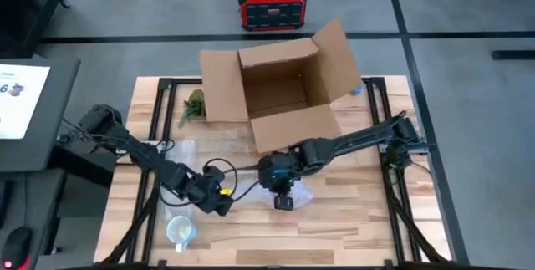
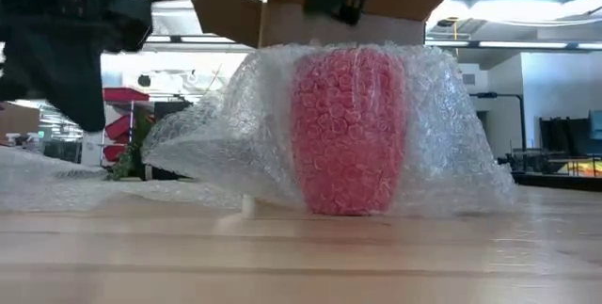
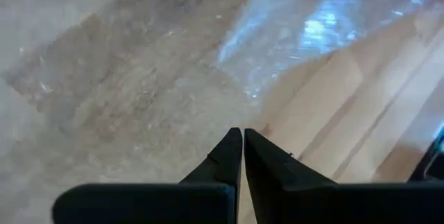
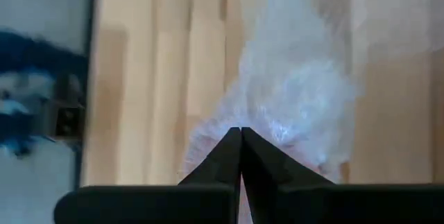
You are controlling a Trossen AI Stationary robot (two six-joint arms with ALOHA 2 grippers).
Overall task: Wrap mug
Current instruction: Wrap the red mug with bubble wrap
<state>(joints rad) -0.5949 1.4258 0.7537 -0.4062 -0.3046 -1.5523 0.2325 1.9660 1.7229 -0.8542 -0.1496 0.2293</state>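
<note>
A pink mug [image 2: 348, 135] stands upright on the table near its middle, covered by a sheet of clear bubble wrap [image 2: 216, 144] that drapes over it and spreads onto the wood. My right gripper [image 1: 284, 205] is shut right above the wrapped mug, and its fingertips [image 4: 241, 132] point down at the wrap [image 4: 298, 78]. My left gripper [image 1: 224, 207] is shut too [image 3: 243, 135]. It hovers over the wood to the left of the mug and holds nothing. My right gripper has its shut fingertips in the air above the bubble wrap over the mug's top [image 4: 277, 130], coming slanting from above. They do not touch or pinch the wrap. The wrap lies draped and is not pulled up.
An open cardboard box [image 1: 280, 86] stands at the table's far middle, with a green plant [image 1: 194, 104] to its left. A white mug [image 1: 180, 231] sits near the front left edge. Another clear sheet [image 1: 171, 149] lies at the left. A red device [image 1: 269, 4] stands on the floor.
</note>
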